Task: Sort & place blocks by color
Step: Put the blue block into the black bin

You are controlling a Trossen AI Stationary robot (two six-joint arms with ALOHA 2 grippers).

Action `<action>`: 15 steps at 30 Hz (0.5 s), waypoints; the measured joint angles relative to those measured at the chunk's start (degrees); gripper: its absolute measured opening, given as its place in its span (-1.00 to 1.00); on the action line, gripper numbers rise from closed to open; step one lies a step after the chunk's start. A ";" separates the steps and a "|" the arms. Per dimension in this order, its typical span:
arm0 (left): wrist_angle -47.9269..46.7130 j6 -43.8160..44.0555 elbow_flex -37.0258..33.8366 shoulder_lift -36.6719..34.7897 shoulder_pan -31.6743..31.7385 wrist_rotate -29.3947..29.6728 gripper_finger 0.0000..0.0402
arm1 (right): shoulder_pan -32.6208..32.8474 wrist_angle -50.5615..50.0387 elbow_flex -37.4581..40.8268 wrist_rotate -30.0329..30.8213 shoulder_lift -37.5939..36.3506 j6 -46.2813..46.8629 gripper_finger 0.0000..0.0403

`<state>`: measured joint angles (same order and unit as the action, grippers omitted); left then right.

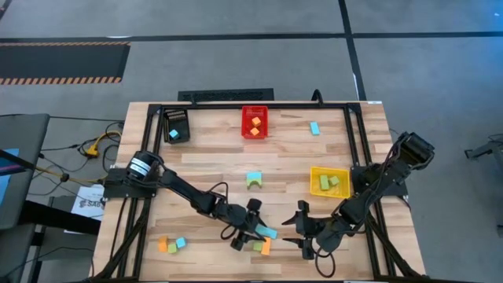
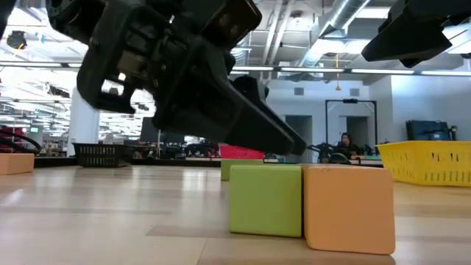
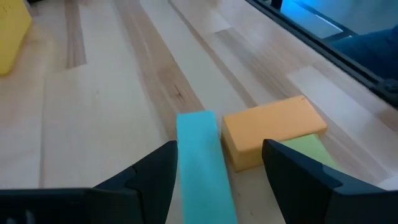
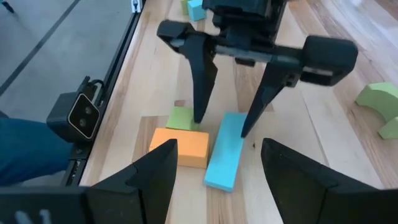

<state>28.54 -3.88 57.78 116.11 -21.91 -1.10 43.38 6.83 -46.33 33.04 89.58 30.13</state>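
The left gripper [image 4: 227, 127] stands with its fingers [image 4: 200, 87] spread to either side of a light blue bar [image 4: 224, 151], tips down near the wooden surface [image 1: 212, 169] at its near edge, the bar lying between them but not yet clamped. The step in hand looks to be the pick of that bar; the next move calls for closing squarely across its narrow width without nudging its neighbours. An orange block [image 4: 181, 147] lies just beside the bar, with a green block [image 4: 181, 117] touching it. The right gripper [image 1: 302, 229] hovers close by, facing the same cluster, fingers apart and holding nothing. Farther off sit a red bin [image 1: 255, 122] with orange blocks, a yellow bin [image 1: 329, 181] with green ones, and a black bin [image 1: 175, 126] holding a blue block, the bar's likely destination.
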 joint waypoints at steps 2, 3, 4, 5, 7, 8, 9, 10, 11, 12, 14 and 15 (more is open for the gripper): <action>-5.41 0.48 0.25 -2.15 0.00 0.06 0.11 | 0.00 -0.18 0.00 0.00 0.00 -0.09 0.27; -8.39 1.53 0.58 -3.35 0.00 0.08 0.11 | 0.00 -0.31 0.00 0.00 0.00 -0.15 0.27; -11.55 2.81 0.90 -4.78 0.00 0.31 0.11 | 0.00 -0.50 0.00 0.00 0.00 -0.16 0.27; -15.25 4.44 1.04 -6.61 0.10 0.68 0.11 | 0.00 -0.78 0.00 0.00 0.00 -0.15 0.27; -21.94 7.75 1.88 -10.24 0.29 0.97 0.11 | -0.38 -1.07 0.00 -0.01 0.00 -0.20 0.27; -25.60 8.97 1.90 -12.09 0.33 1.01 0.11 | -0.73 -1.07 0.00 -0.04 0.00 -0.18 0.27; -28.43 9.75 1.90 -13.81 0.33 1.25 0.11 | -1.14 -1.06 0.00 -0.16 0.00 -0.17 0.27; -31.94 10.32 1.88 -15.33 0.14 2.17 0.11 | -1.50 -1.01 0.00 -0.19 0.11 -0.17 0.27; -35.05 11.07 1.83 -16.56 -0.07 3.43 0.11 | -1.97 -0.89 0.00 -0.16 0.34 -0.17 0.27; -37.65 12.01 1.83 -17.92 -0.33 4.62 0.11 | -2.46 -0.58 0.00 -0.18 0.65 -0.17 0.27; -44.68 14.40 1.83 -20.54 -1.03 7.61 0.11 | -3.38 -0.32 0.04 -0.70 0.81 -0.16 0.27; -46.61 15.67 1.84 -21.35 -1.08 7.98 0.11 | -4.08 0.11 0.04 -1.82 0.79 -0.15 0.27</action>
<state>-18.07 11.79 59.62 94.76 -22.99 6.87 39.29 6.94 -46.28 31.22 90.37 29.98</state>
